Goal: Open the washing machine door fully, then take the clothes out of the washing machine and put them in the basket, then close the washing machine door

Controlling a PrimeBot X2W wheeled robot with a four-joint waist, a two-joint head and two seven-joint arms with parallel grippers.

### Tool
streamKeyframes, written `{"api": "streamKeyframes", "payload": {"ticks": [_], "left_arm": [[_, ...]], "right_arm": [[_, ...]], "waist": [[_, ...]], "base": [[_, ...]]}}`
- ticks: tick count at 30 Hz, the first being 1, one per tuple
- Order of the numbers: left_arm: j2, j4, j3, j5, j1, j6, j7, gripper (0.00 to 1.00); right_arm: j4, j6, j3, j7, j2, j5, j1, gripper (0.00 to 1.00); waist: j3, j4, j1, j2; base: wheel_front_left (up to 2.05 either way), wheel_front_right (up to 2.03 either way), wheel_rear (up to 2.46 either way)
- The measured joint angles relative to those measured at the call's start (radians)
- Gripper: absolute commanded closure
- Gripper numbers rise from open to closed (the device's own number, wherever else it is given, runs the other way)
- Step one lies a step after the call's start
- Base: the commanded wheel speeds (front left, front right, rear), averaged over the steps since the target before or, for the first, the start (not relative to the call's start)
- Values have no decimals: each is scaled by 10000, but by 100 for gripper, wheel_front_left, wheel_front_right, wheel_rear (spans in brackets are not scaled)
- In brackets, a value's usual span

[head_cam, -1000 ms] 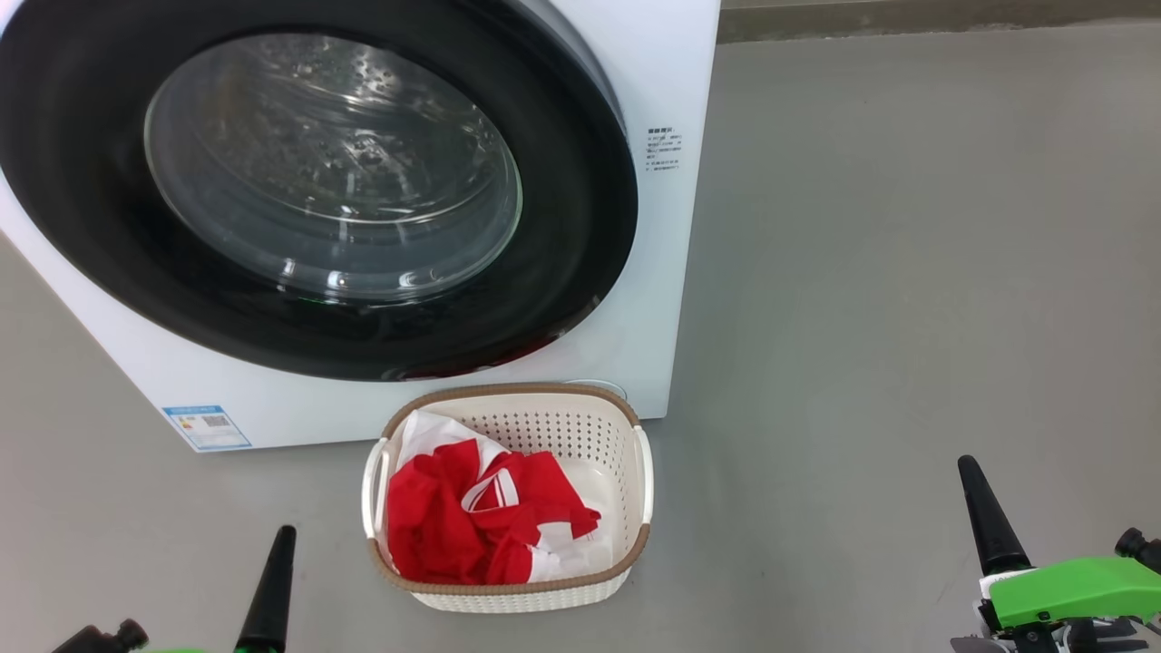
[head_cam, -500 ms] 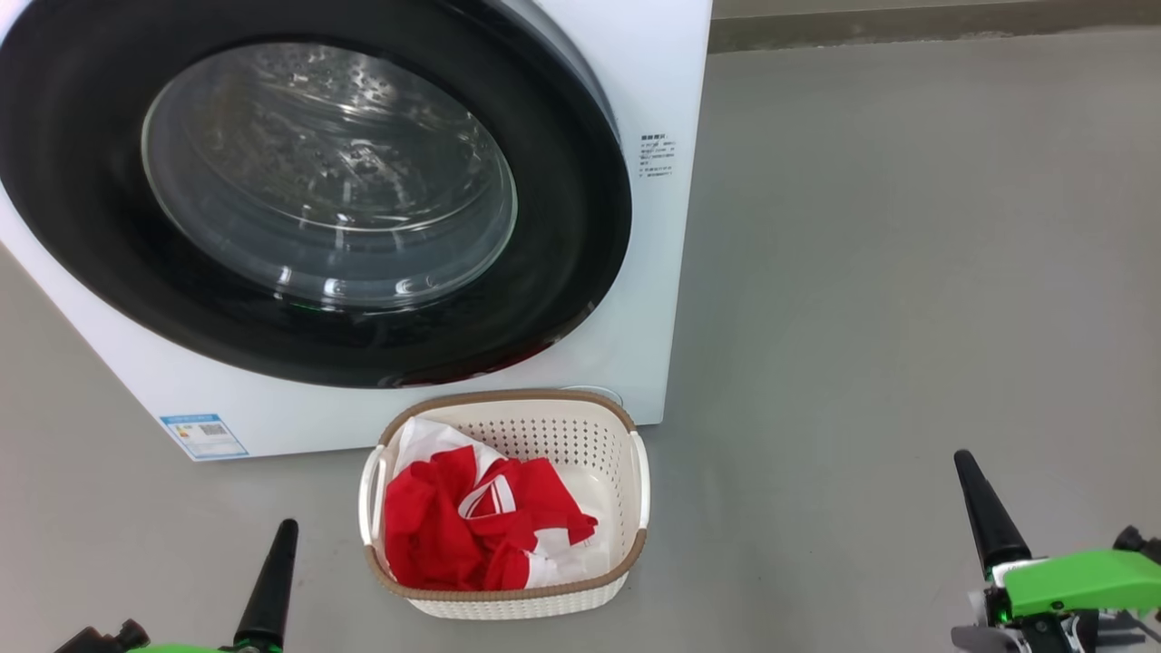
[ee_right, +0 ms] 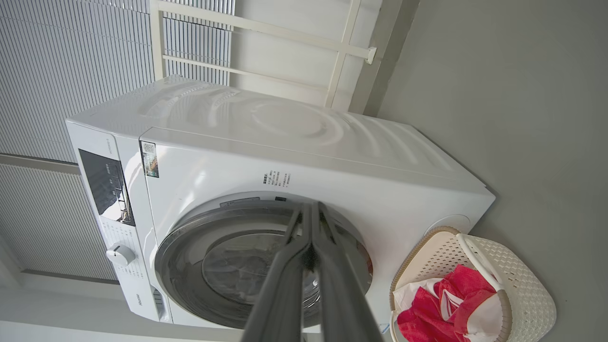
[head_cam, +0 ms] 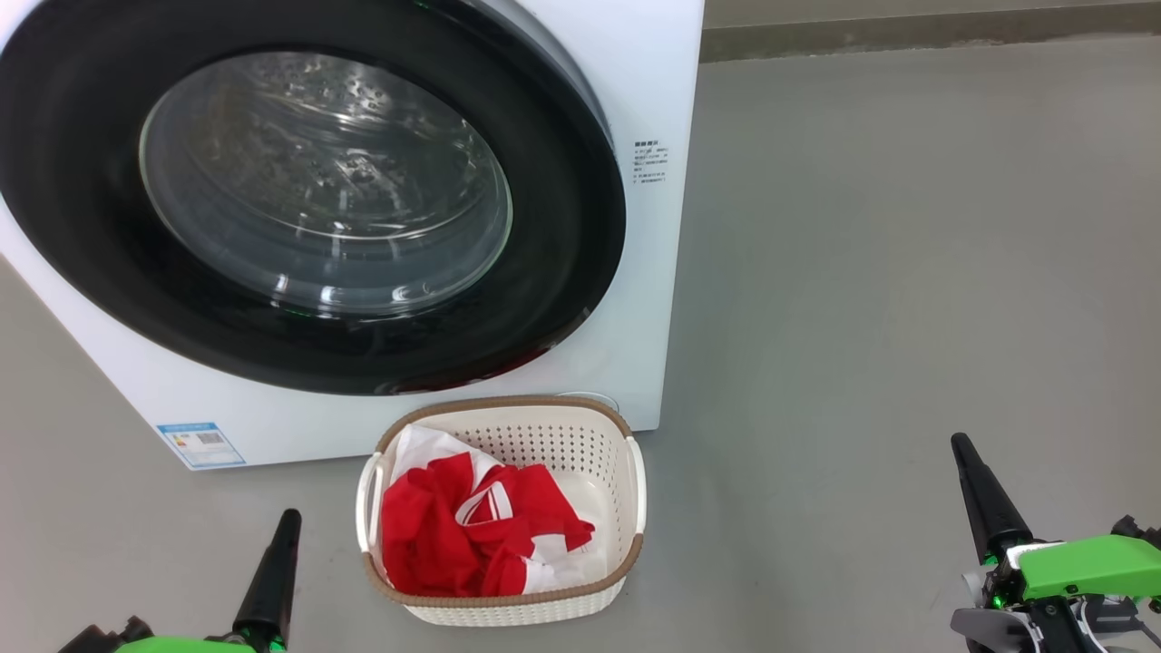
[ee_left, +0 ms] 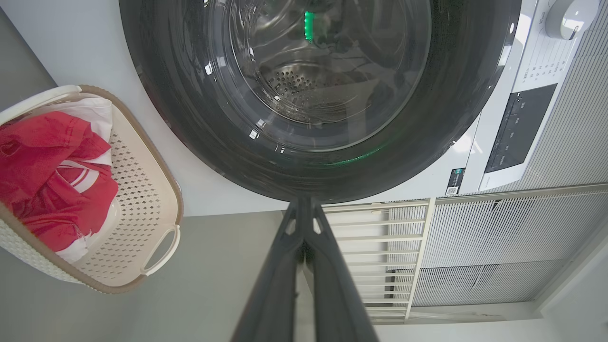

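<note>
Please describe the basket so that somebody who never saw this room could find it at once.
Find the big white washing machine with its round black-rimmed door. On the grey floor just before its front, below the door's lower edge, stands a small cream perforated basket. Its brown woven-look rim and the red-and-white clothes inside set it apart.
</note>
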Motion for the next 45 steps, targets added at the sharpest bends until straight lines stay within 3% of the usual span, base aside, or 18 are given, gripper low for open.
{"api": "streamKeyframes", "payload": {"ticks": [10, 45], "left_arm": [[-40, 29, 77, -828, -170, 0, 267, 100], [-61, 36, 136, -907, -170, 0, 276, 100]], "right_arm": [[2, 0, -17, 230, -17, 920, -109, 100], [2, 0, -48, 313, -21, 918, -172, 100]], "waist": [[-64, -44, 0, 0], [-64, -43, -1, 0]], "base": [[0, 0, 0], [0, 0, 0]]}}
